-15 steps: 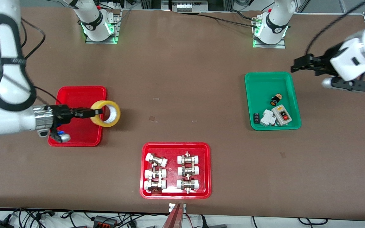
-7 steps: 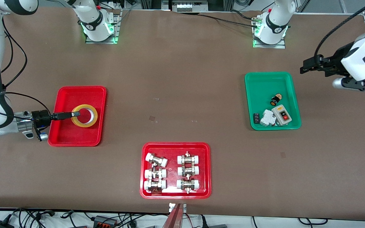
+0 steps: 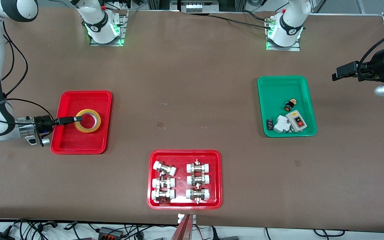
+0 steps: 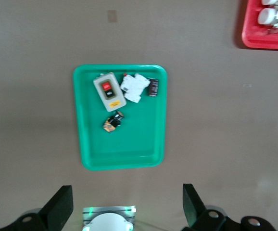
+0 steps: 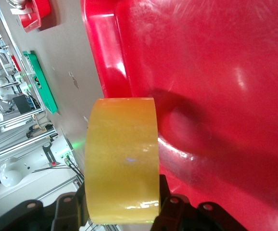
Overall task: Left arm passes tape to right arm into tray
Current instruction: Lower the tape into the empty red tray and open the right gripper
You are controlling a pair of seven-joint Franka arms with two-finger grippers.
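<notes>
The tape (image 3: 88, 121), a yellowish roll with a pale core, lies flat low in the plain red tray (image 3: 75, 143), toward the right arm's end of the table. My right gripper (image 3: 78, 119) reaches in over the tray's rim and is shut on the roll's wall. In the right wrist view the tape (image 5: 122, 159) sits between the black fingers of the right gripper (image 5: 121, 195), just above the glossy tray floor (image 5: 216, 72). My left gripper (image 3: 340, 70) is open and empty, up over the bare table beside the green tray; its fingers stand wide apart in the left wrist view (image 4: 128, 209).
A green tray (image 3: 278, 86) with a switch box and small parts lies toward the left arm's end; it also shows in the left wrist view (image 4: 129, 149). A red tray of white-capped metal fittings (image 3: 185, 155) sits nearest the front camera.
My right gripper brought the tape from over the tray's rim down into the red tray and turned it flat. My left arm drew back toward its end of the table.
</notes>
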